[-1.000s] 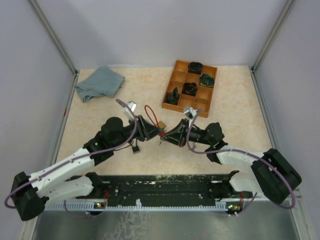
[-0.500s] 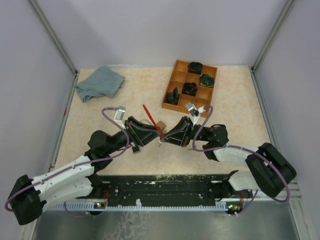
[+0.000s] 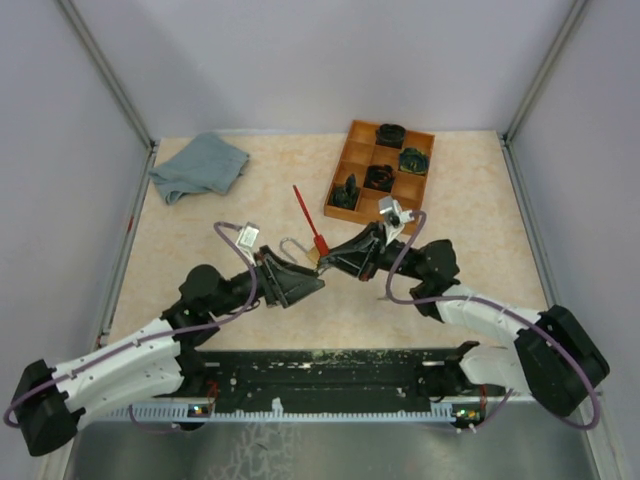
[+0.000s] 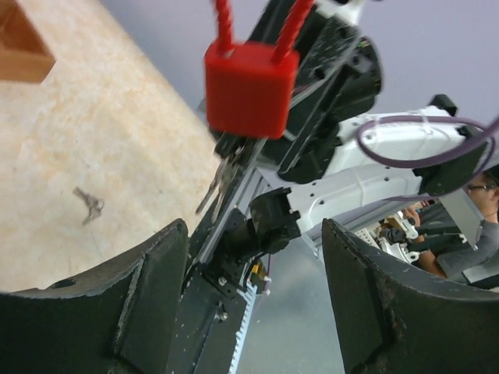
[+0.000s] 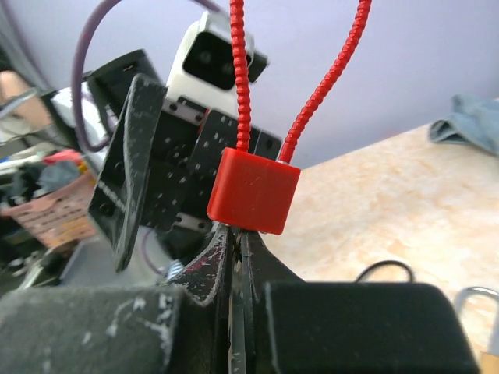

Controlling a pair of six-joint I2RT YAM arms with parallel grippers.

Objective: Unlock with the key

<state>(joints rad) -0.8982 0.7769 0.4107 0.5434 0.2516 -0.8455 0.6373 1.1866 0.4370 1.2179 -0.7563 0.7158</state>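
right gripper [image 3: 325, 262] is clenched on the small silver key [image 4: 224, 175]. the key points up into the underside of the red plastic cable padlock [image 5: 253, 191], and the blade itself is hidden, so "seated" is my read. the lock sits right on the pinched fingertips, clear of the beige speckled tabletop [image 3: 200, 250], mid-table between the two arms, with its ribbed cable standing up.

left gripper [image 4: 253, 230] is open. its pads [image 4: 148, 296] flank empty air just short of the lock body and touch nothing.

why it's held like this, as i see it:
- the lock hangs on the key alone, so the key must be in deep enough to carry it
- lifted off the table, the body is exposed on both flanks for the left jaws to come in
- with nothing bracing the body, a twist would just spin the whole lock — a left-side grip looks like the next need

both cable ends enter the body (wrist views), so i judge it not yet unlocked.
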